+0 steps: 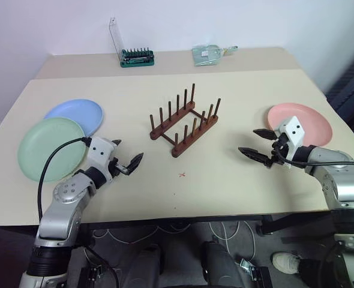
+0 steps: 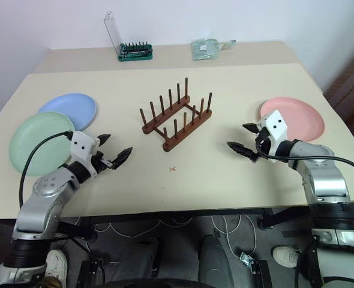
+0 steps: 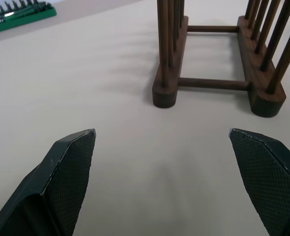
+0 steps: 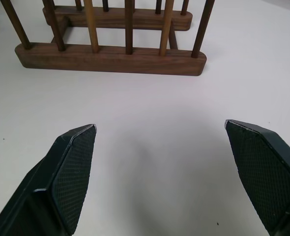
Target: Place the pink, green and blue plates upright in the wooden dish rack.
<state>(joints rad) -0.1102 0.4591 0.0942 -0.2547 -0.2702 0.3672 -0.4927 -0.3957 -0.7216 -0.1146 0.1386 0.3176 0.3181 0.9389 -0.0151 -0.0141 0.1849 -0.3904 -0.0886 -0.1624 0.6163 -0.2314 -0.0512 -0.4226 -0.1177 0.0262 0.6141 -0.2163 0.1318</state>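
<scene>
- Dark reddish-brown wooden dish rack (image 1: pixel 184 122): empty, table centre.
- Round green plate (image 1: pixel 48 148), blue plate (image 1: pixel 76 114), pink plate (image 1: pixel 303 123): lying flat.
- Left gripper (image 1: pixel 126 157) and right gripper (image 1: pixel 256 143): jaws wide, holding nothing.

Dark smooth wooden dish rack (image 1: pixel 184 122); matt beige table (image 1: pixel 225 180).

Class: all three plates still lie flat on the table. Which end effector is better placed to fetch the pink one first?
Right. The pink plate lies just behind the open right end effector; the left end effector sits to the left of the wooden dish rack, beside the green plate.
</scene>
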